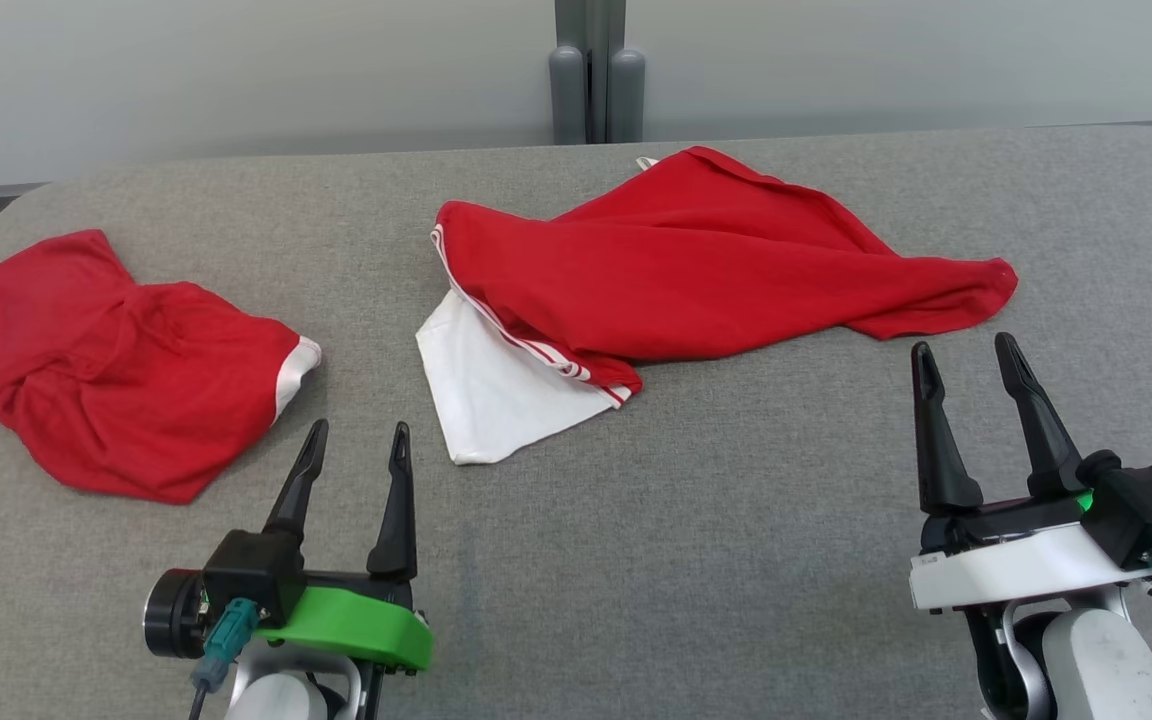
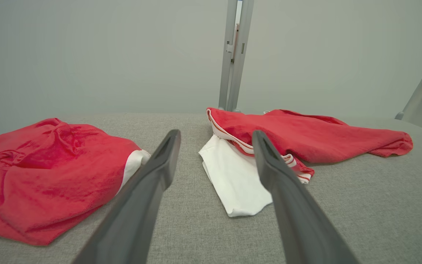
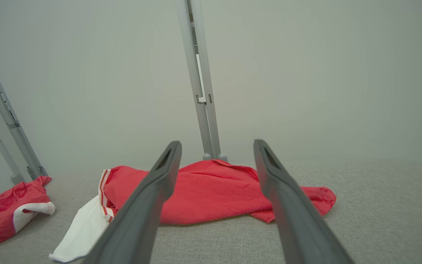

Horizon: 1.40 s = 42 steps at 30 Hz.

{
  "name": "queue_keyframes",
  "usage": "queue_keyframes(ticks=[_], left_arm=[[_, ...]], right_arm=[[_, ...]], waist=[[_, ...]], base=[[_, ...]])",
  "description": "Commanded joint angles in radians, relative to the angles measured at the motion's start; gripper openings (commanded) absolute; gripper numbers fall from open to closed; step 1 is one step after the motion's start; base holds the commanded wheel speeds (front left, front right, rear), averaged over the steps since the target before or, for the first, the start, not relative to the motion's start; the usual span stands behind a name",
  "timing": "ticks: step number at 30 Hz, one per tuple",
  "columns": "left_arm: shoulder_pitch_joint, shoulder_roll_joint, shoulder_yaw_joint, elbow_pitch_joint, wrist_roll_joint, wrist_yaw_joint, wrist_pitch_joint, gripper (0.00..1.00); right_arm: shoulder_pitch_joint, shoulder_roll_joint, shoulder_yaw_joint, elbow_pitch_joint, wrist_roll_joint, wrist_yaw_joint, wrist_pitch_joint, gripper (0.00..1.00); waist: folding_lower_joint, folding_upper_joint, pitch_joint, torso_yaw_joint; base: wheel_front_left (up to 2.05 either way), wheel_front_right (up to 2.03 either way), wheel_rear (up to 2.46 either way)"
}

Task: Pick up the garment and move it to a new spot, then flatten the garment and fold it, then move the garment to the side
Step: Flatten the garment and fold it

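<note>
I see the garment point(image 1: 716, 260), red with a white panel and red-and-white striped trim, lying crumpled on the grey tabletop point(image 1: 736, 560) at about twelve o'clock in the head view, a little beyond the middle of the surface toward its far edge. The white panel spills out toward seven o'clock, and a long red tail runs off toward three o'clock, ending in a bunched tip. A second red garment point(image 1: 106, 360) with a white cuff sits well apart from it at nine o'clock, also rumpled, near the left edge of the tabletop. My left jaws are at seven o'clock in the head view, standing apart and holding nothing, tips aimed toward twelve o'clock and stopping short of the white panel. Through the left wrist camera I look between them at that white panel, with the second red garment off at nine o'clock. My right jaws are at four o'clock in the head view, likewise apart and holding nothing, their tips just short of the red tail near its end and, as far as I can tell, not touching it. Through the right wrist camera the red cloth lies at twelve o'clock beyond the spread jaws. A grey post point(image 1: 596, 80) stands behind the tabletop's far edge at twelve o'clock, against a pale wall point(image 1: 236, 80).
</note>
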Motion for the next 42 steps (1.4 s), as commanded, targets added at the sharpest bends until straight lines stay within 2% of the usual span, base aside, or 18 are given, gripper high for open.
queue_keyframes(ticks=[1,7,11,17,20,24,26,29,33,36,42], left_arm=[[0.013,-0.002,0.008,-0.006,0.011,-0.008,0.0,1.0],[-0.003,-0.01,0.012,-0.009,-0.001,-0.027,0.0,1.0],[-0.028,-0.01,-0.018,-0.002,-0.017,-0.029,0.0,1.0],[-0.07,-0.009,-0.095,-0.001,-0.052,-0.026,0.0,1.0],[-0.087,-0.009,-0.127,-0.008,-0.078,-0.013,0.0,1.0],[-0.101,-0.01,-0.173,-0.014,-0.115,-0.006,0.0,1.0],[-0.111,-0.01,-0.191,-0.02,-0.131,0.002,-0.001,1.0],[-0.13,-0.01,-0.226,-0.035,-0.172,0.016,0.0,1.0],[-0.151,-0.011,-0.287,-0.059,-0.225,0.029,0.0,1.0],[-0.135,-0.009,-0.289,-0.086,-0.342,0.048,0.0,1.0],[-0.146,-0.01,-0.306,-0.111,-0.349,0.067,0.0,1.0]], right_arm=[[0.015,0.003,-0.004,-0.002,0.006,-0.001,-0.003,1.0],[-0.009,0.003,0.011,0.016,-0.007,-0.001,-0.003,1.0],[-0.067,-0.029,0.074,0.066,-0.013,-0.001,-0.003,1.0],[-0.248,-0.106,0.159,0.249,-0.015,-0.001,0.001,1.0],[-0.362,-0.142,0.216,0.339,0.002,-0.001,0.046,1.0],[-0.52,-0.209,0.292,0.448,0.075,-0.002,0.134,1.0],[-0.597,-0.229,0.354,0.49,0.157,-0.001,0.173,1.0],[-0.708,-0.309,0.432,0.571,0.254,-0.002,0.236,1.0],[-0.802,-0.377,0.523,0.657,0.385,-0.001,0.314,1.0],[-0.863,-0.415,0.585,0.699,0.456,-0.001,0.367,1.0],[-0.977,-0.455,0.7,0.766,0.561,-0.002,0.43,1.0]], waist=[[0.0,0.0,0.0,0.007],[0.0,0.0,0.011,0.037],[0.0,0.0,0.037,0.075],[0.0,0.0,0.102,0.195],[0.0,0.0,0.136,0.265],[0.0,0.0,0.18,0.359],[0.0,0.0,0.203,0.4],[0.0,0.0,0.238,0.46],[0.0,0.0,0.268,0.538],[0.0,0.0,0.285,0.558],[0.0,0.0,0.322,0.564]], base=[[0.0,0.0,0.0],[0.0,0.0,0.0],[0.0,0.0,0.0],[0.0,0.0,0.0],[0.0,0.0,0.0],[0.0,0.0,0.0],[0.0,0.0,0.0],[0.0,0.0,0.0],[0.0,0.0,0.0],[0.0,0.0,0.0],[0.0,0.0,0.0]])
